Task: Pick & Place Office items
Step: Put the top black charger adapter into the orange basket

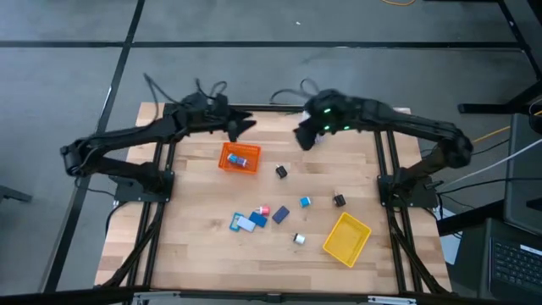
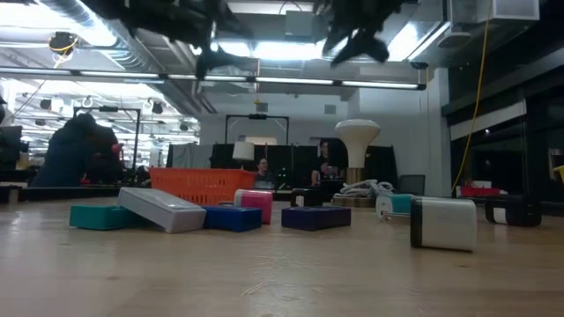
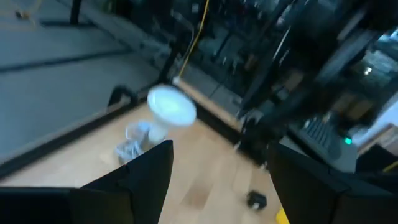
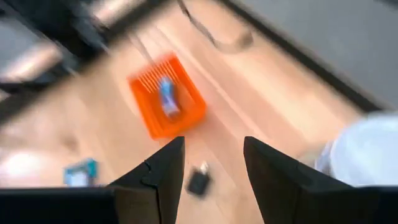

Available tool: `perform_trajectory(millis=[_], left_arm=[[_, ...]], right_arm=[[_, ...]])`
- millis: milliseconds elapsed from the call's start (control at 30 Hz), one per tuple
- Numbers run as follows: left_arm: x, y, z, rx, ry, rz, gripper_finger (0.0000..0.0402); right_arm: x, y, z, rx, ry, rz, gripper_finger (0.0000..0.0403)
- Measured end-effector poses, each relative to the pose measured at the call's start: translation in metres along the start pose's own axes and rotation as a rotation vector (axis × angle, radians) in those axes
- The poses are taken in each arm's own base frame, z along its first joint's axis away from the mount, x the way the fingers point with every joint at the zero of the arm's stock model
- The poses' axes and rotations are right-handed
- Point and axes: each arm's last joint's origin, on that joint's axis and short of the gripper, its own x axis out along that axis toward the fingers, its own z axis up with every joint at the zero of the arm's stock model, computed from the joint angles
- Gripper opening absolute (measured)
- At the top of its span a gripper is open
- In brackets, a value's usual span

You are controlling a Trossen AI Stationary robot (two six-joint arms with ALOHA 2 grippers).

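Note:
Small office items lie loose on the wooden table: a teal, white and navy cluster [image 1: 246, 222], a pink piece [image 1: 264, 210], a navy block [image 1: 280, 215], a light blue piece [image 1: 305, 202], two black pieces [image 1: 281, 172] [image 1: 339, 201] and a white one [image 1: 299, 239]. One blue item [image 4: 166, 93] lies in the orange tray [image 1: 240, 158]. My left gripper [image 1: 241, 125] hovers open above the tray's far side. My right gripper [image 1: 303, 135] hovers open to the tray's right, high over a black piece [image 4: 199, 182]. Both hold nothing.
A yellow mesh tray [image 1: 346, 238] sits near the table's right near corner. A white mushroom-shaped object [image 3: 171, 106] with a bundle of cord stands at the far edge. People sit in the room behind the table [image 2: 84, 150]. Bare wood lies along the near edge.

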Motion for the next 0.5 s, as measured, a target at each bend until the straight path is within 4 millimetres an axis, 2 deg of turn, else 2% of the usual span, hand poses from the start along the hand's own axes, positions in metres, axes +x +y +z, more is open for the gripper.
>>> perform_trajectory(millis=[233,500], left_arm=[[-0.044,-0.006,0.022,0.041,-0.105,0.02,0.0255],[-0.083,-0.007,0.025,0.077,-0.102,0.086,0.0255]], right_arm=[[0.069,0.01,-0.02,0.039,0.167,-0.127,0.0171],[0.138,0.019,-0.057,0.069,0.361,-0.226,0.0171]])
